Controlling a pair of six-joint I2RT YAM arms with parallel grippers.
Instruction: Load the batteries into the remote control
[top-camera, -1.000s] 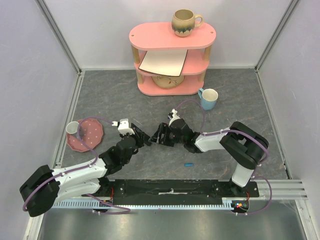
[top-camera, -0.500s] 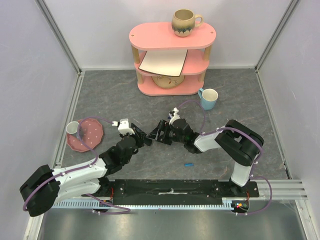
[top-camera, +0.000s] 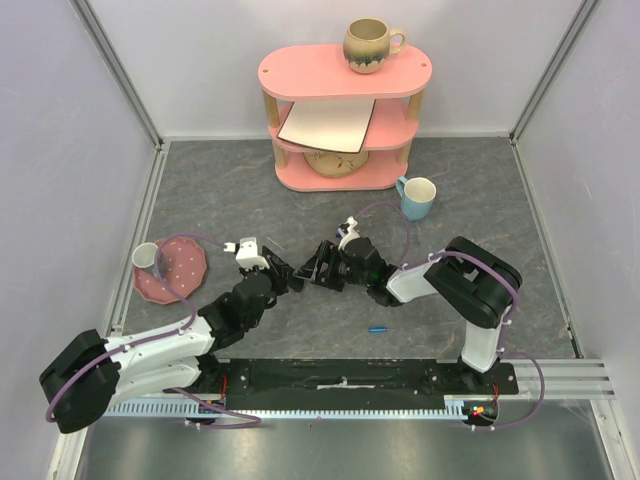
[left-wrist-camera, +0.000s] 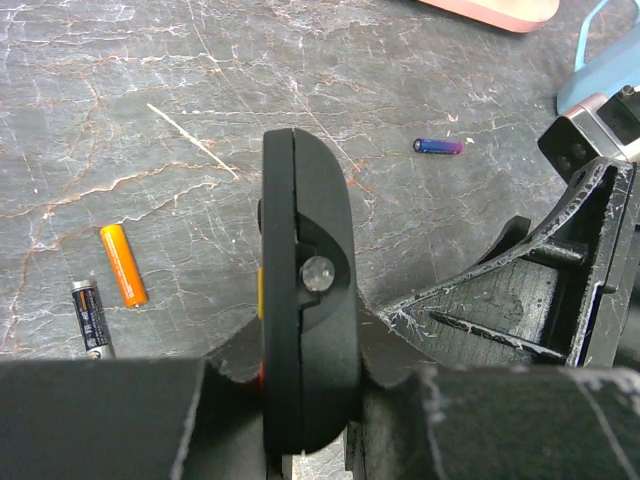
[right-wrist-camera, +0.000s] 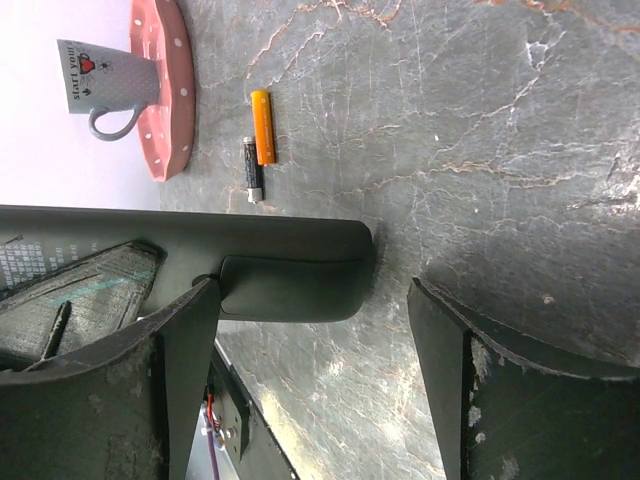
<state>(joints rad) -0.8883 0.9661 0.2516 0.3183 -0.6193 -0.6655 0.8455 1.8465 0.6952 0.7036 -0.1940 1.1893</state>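
Note:
My left gripper (left-wrist-camera: 305, 405) is shut on the black remote control (left-wrist-camera: 305, 250), which it holds on edge above the table. In the top view the left gripper (top-camera: 283, 274) and the right gripper (top-camera: 322, 268) nearly meet at mid-table. The right gripper (right-wrist-camera: 310, 335) stands open. The remote control's end (right-wrist-camera: 300, 265) reaches into its gap, across the left finger (right-wrist-camera: 175, 365) and nearly to the other one. One purple battery (left-wrist-camera: 439, 146) lies on the table beyond the remote.
An orange cell (left-wrist-camera: 123, 264) and a black cell (left-wrist-camera: 90, 317) lie side by side near the pink plate (top-camera: 185, 262), which carries a small mug (top-camera: 146, 256). A small blue cylinder (top-camera: 377, 328) lies front right. A blue mug (top-camera: 417, 197) and pink shelf (top-camera: 343, 118) stand behind.
The right gripper has shifted only slightly, with its jaws now a little wider. The left arm and the remote have stayed put.

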